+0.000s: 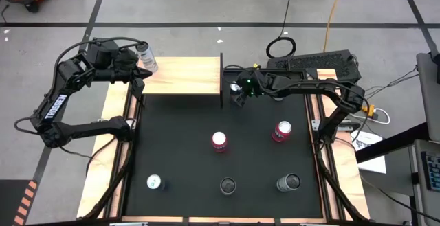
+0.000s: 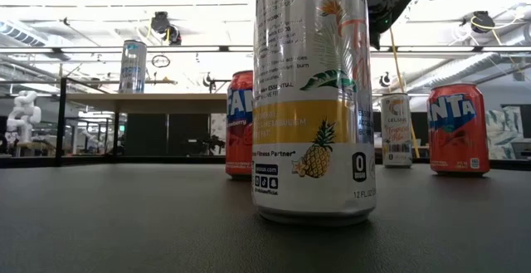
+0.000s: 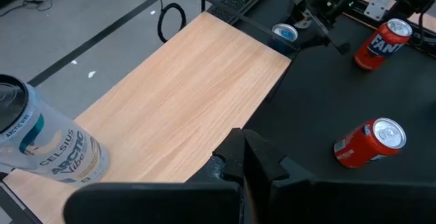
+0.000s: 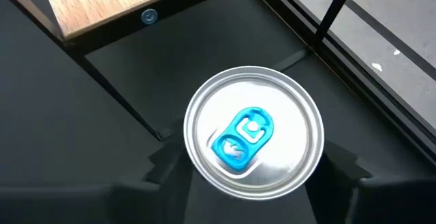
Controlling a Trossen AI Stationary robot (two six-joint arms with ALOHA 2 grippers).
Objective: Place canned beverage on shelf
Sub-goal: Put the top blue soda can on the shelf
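One end effector is doing the work here, the right end effector (image 1: 238, 97). It's parked straight over a silver can with a blue tab (image 4: 252, 139), down around the top of it. Honestly can't tell whether it's clamped on or just loose around it. That can stands upright on the black mat (image 1: 179, 137), just off the right end of the shelf (image 1: 182, 75), so not on the board.

The left end effector (image 3: 252, 157) is clenched with nothing in it, hanging by the shelf's left end. Near it a tall Celsius can (image 1: 146, 58) is standing on the board.

Further out on the mat there are two red cans (image 1: 282, 131) mid-desk and three more cans (image 1: 227, 185) in a row along the near edge.
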